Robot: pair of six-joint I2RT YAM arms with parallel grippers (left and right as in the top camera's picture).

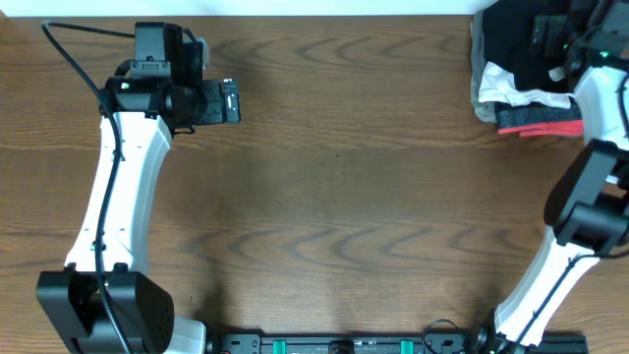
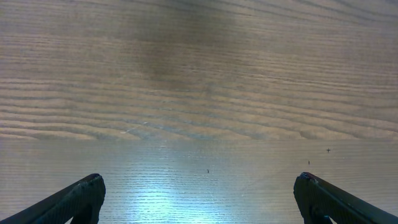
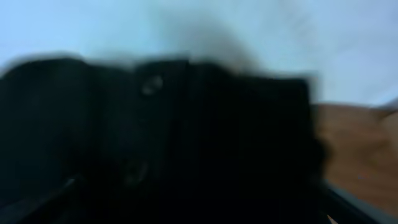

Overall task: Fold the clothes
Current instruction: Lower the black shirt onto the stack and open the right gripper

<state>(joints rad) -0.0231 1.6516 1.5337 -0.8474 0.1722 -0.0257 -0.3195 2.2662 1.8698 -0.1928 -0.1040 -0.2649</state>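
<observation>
The left gripper (image 1: 234,101) hangs over the far left part of the wooden table (image 1: 344,197), pointing toward the right. In the left wrist view its two dark fingers (image 2: 78,200) stand wide apart at the lower corners, with only bare wood grain between them, so its jaws are spread and hold nothing. The left arm (image 1: 123,187) runs from its base at the near left edge up to that spot.

The black T-shirt (image 1: 516,44) lies at the far right corner of the table, bunched on top of a small pile. Under and just beside it are folded garments: a grey one (image 1: 479,49) at the left edge of the pile, a white one (image 1: 516,95) toward the near side, and a red-striped one (image 1: 541,123) nearest of all, separated from the white one by a dark blue one.

The right arm (image 1: 565,246) rises from the near right edge and bends over this pile, and the right gripper (image 1: 550,39) is down at the black fabric. The right wrist view is badly blurred: dark cloth (image 3: 161,137) fills most of it, with a pale surface beyond and a strip of wood at the right. The fingers seem to be mostly buried in or hidden by the cloth, but this gripper is spread, not closed on the shirt.

The middle of the table is well apart from both grippers.
</observation>
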